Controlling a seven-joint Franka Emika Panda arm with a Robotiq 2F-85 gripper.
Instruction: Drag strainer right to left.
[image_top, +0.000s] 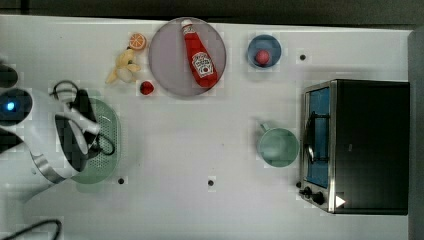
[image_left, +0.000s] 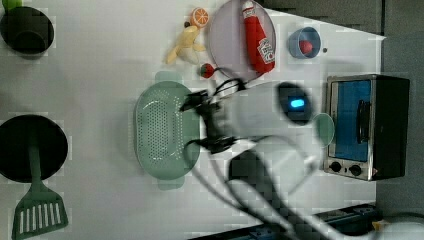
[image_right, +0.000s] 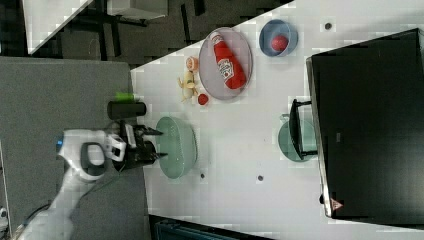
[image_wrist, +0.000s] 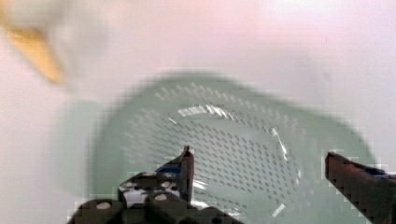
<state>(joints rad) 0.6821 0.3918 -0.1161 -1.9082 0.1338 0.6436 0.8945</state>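
Note:
The strainer (image_top: 106, 145) is a pale mint-green oblong colander lying at the top view's left, partly under my arm. It also shows as the strainer (image_left: 160, 132) in the left view and the strainer (image_right: 176, 147) in the right view. My gripper (image_right: 159, 144) hangs open over the strainer's edge nearest the arm, with nothing between its fingers. In the wrist view the gripper (image_wrist: 259, 161) is spread wide above the perforated inside of the strainer (image_wrist: 233, 135). From the top view the gripper (image_top: 92, 125) sits over the strainer's left half.
A round mint mug (image_top: 277, 146) stands by the toaster oven (image_top: 357, 145) at the top view's right. Behind are a grey plate (image_top: 167, 60) with a ketchup bottle (image_top: 199, 55), a blue bowl (image_top: 264, 51), fruit (image_top: 124, 67), a strawberry (image_top: 146, 88). A black pan (image_left: 30, 147) and green spatula (image_left: 39, 210) lie at the left view's left.

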